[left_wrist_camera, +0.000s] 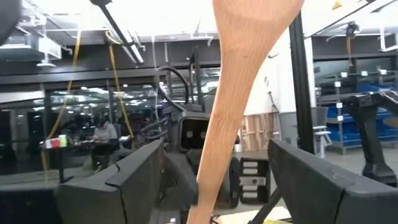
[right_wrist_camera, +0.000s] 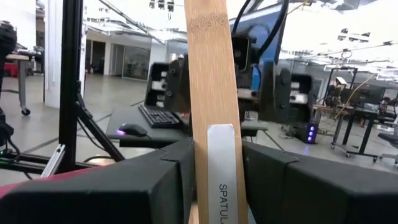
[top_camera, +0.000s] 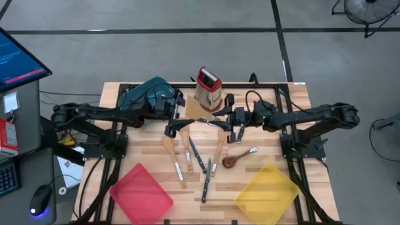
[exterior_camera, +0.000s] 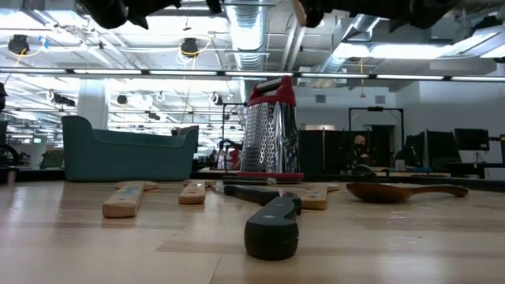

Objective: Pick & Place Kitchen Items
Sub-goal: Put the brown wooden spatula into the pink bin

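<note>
Above the middle of the table, the right gripper [right_wrist_camera: 217,149] is clamped tight on the labelled handle of a light wooden spatula [right_wrist_camera: 211,74], fingers pressed against both of its edges. The spatula's other end reaches between the fingers of the left gripper [left_wrist_camera: 214,146], which stand well apart, with a gap on either side of the wood, so that claw grips nothing. Below the two claws the other utensils lie on the boards: knives [top_camera: 199,159], a dark wooden spoon [top_camera: 230,161], and more spatulas [top_camera: 170,153].
</note>
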Robot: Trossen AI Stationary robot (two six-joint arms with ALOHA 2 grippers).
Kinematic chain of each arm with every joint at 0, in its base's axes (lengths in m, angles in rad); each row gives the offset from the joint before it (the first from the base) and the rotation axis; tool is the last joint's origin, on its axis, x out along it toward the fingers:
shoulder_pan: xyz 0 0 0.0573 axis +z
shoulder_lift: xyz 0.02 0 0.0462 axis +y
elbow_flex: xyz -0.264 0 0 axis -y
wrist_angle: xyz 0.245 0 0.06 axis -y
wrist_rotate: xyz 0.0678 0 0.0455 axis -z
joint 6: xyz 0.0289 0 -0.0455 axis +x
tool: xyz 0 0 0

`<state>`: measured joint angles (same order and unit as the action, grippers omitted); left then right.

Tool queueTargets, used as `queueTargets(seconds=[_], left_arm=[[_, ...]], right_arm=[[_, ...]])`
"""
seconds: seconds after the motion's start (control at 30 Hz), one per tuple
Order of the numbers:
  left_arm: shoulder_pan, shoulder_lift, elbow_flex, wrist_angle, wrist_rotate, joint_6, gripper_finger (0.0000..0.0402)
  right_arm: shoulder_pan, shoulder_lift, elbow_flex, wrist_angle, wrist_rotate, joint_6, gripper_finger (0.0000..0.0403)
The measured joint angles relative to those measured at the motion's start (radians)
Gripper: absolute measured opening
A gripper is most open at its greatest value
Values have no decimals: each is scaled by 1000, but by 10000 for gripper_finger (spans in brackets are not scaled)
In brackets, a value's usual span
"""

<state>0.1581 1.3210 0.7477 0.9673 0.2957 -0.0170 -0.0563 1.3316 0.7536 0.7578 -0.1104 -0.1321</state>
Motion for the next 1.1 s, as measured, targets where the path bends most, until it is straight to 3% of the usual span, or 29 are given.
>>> queueTargets(seconds=[0.83,0.97,1.1], left_arm=[[0,55,18,0,28,-19,268],[0,55,18,-1,29,-11,243],[0,55,18,-1,34,-8,187]], right_arm=[[-39,163,140,-27,-105,18,103],[-39,153,140,-21,-125,19,103],[-39,153,140,-26,-127,21,103]])
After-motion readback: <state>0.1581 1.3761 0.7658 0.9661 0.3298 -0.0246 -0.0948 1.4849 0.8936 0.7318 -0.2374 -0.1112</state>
